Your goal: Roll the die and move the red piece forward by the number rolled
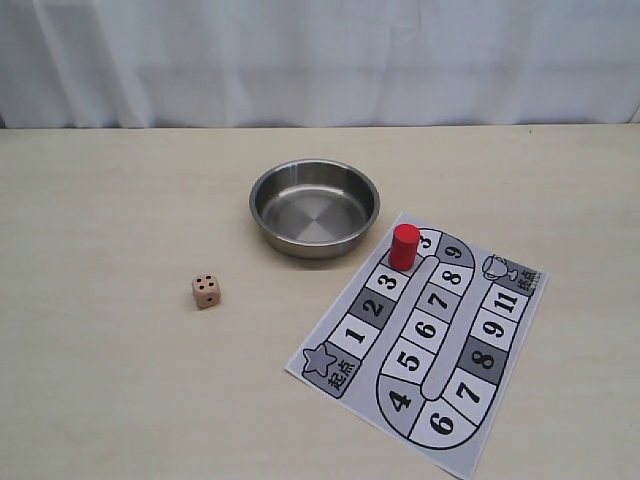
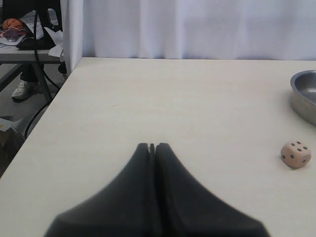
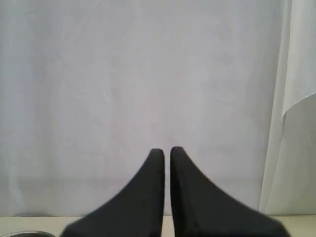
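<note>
A: Starting at the left, our left gripper (image 2: 152,146) hangs above the bare surface (image 1: 100,380), clenched with its tips pressed together and nothing in it. The die (image 1: 206,291) sits on the surface well apart from it, four pips up in the exterior view.

B: So the die lies free at about nine o'clock from the game board (image 1: 420,350), clear of the steel bowl (image 1: 314,207). We judge the bowl is there to catch the roll, since it stands behind the die, at eleven o'clock from the board's lower squares.

A: Further right, the red piece (image 1: 404,246) stands upright on the board's square after 3, at the track's first bend. We read 1, 2, 3, then 4 to 9 and 6 to 11 on the tracks, a star with Chinese characters at the start and a trophy at the end.

B: And our right gripper (image 3: 167,150) faces the curtain, nearly closed with a thin gap, empty.
</note>
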Tool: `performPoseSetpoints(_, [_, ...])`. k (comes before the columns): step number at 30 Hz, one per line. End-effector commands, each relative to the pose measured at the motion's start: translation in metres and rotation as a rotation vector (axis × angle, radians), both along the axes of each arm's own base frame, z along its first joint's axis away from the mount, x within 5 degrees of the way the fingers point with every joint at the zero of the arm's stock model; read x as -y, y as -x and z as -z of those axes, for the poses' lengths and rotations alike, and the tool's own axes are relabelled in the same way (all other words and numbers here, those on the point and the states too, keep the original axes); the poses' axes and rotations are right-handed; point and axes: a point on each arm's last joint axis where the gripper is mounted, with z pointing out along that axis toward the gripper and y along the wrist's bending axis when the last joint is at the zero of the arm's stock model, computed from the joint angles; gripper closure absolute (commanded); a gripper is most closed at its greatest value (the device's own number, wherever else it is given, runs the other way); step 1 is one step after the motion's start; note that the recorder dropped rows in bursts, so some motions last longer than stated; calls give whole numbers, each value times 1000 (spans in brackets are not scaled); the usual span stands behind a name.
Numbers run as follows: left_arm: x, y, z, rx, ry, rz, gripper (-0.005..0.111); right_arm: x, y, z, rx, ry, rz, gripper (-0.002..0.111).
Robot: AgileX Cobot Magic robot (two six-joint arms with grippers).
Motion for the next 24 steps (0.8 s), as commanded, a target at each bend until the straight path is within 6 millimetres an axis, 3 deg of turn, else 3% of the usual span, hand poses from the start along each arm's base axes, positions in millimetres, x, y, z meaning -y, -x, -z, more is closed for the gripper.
performPoseSetpoints(1, [0,0,-1,13,6,0,107,1,-5,23,-19,12,13,104])
performPoseSetpoints(10, [0,0,-1,12,4,0,107,-2,-8,50,-315,57,-11,104])
performPoseSetpoints(24, [0,0,-1,12,4,0,107,-2,-8,58,-400,-5,-28,104])
